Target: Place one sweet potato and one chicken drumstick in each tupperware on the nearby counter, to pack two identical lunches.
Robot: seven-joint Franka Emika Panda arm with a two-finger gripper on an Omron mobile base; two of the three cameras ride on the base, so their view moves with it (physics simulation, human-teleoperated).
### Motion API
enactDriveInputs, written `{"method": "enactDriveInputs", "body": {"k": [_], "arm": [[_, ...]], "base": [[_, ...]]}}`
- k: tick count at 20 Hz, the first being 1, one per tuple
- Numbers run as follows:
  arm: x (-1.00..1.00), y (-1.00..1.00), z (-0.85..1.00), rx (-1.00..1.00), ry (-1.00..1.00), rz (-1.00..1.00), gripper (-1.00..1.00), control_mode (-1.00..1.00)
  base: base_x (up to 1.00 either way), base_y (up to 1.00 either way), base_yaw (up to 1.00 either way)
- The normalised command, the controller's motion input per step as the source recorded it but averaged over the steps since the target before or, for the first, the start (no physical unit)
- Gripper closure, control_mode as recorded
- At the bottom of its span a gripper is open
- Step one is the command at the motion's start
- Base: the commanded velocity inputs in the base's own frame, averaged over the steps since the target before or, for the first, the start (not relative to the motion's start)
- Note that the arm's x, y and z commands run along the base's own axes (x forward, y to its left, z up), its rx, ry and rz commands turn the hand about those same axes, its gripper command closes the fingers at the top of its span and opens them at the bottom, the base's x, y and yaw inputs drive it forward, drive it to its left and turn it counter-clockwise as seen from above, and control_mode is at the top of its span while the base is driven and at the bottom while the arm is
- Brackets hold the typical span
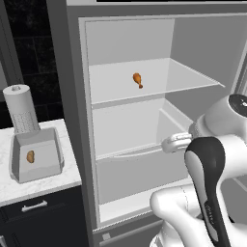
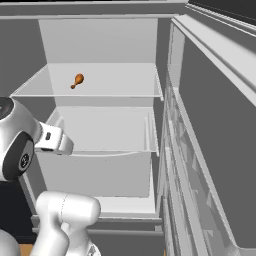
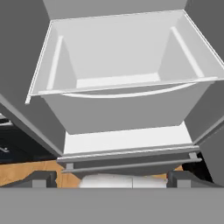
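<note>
Inside the open fridge (image 1: 72, 120), a chicken drumstick (image 1: 138, 79) is lying mid-shelf while the gripper (image 3: 109, 177) is hovering by the drawer (image 3: 118, 83), jaws spread and empty for a reach.

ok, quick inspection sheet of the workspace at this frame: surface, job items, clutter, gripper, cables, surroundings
Surface: white marble-look counter left of the open fridge, over black cabinets.
Job's things: one tupperware on the counter with a small orange-brown piece inside; one chicken drumstick lying on the upper fridge shelf. Second tupperware: nothing seen. Which food the piece is: cannot tell.
Clutter: paper towel roll standing behind the tupperware.
Grippers: gripper open, holding nothing, facing the fridge drawer.
Cables: nothing seen.
Surroundings: fridge door swung open to the right; wood floor below.
</note>
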Motion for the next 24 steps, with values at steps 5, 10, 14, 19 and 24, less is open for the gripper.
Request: {"method": "enactDriveInputs", "body": {"k": [5, 10, 14, 19, 24], "arm": [[0.32, 0.09, 0.55, 0.0, -0.15, 0.03, -1.0, -1.0], [0.46, 0.12, 0.7, 0.0, -0.28, 0.01, -1.0, -1.0], [0.85, 0.27, 0.6, 0.0, -0.21, 0.0, -1.0, -1.0], [0.67, 0.15, 0.47, 0.02, -0.02, -0.03, -1.0, -1.0], [0.75, 0.0, 0.21, 0.08, 0.13, -0.06, -1.0, -1.0]], "base": [[0.0, 0.0, 0.0], [0.0, 0.0, 0.0], [0.0, 0.0, 0.0], [0.0, 0.0, 0.0], [0.0, 0.0, 0.0]]}}
